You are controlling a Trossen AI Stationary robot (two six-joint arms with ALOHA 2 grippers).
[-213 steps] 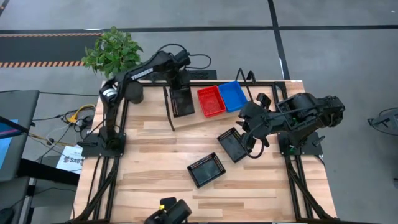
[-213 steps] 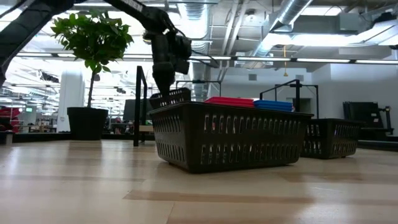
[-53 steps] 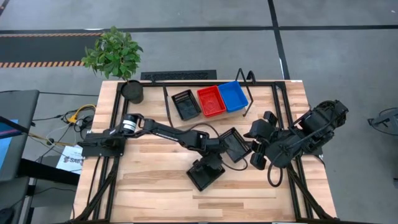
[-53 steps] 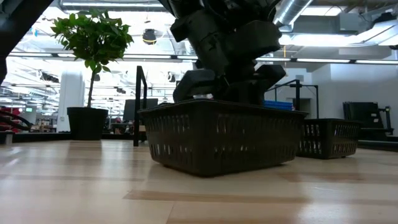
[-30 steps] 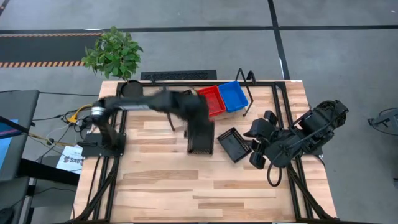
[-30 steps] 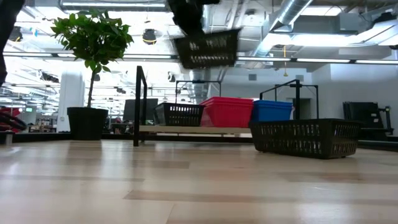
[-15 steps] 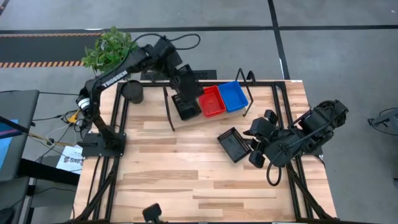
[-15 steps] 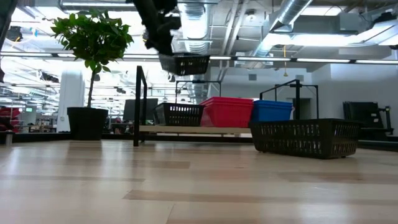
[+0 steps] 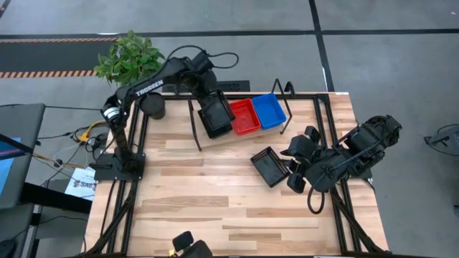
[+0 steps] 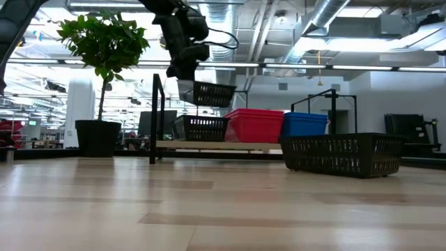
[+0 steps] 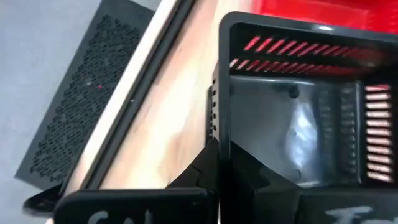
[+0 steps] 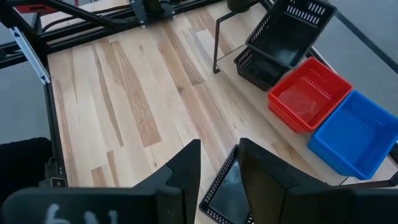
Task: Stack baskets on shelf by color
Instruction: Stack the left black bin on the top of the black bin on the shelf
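Note:
My left gripper (image 9: 204, 94) is at the shelf's (image 10: 209, 145) left end, shut on a black basket (image 10: 212, 93) that it holds tilted just above another black basket (image 10: 201, 127) standing on the shelf. To the right of that one on the shelf stand a red basket (image 9: 244, 116) and a blue basket (image 9: 269, 111). A third black basket (image 9: 270, 166) rests on its bottom on the tabletop. My right gripper (image 12: 221, 171) is open, high above the table, to the right of this basket, touching nothing that I can see. My left gripper (image 11: 217, 165) holds the black basket by one side wall at its rim (image 11: 215, 134), one finger inside and one outside. The fingers come down from above, slanting from the far left. The basket is lifted clear and tilted over the basket (image 12: 261, 68) on the shelf.
A potted plant (image 9: 130, 59) stands at the table's far left corner, with its dark pot (image 9: 152, 106) left of the shelf. The shelf's black frame (image 10: 157, 115) rises at both ends. Bare wood (image 9: 201, 193) spreads over the table's near half.
My left arm has swung the black basket from high above the table's middle toward the far edge, over the shelf's left end. There it has lowered the basket until it hangs tilted just above the black one on the shelf.

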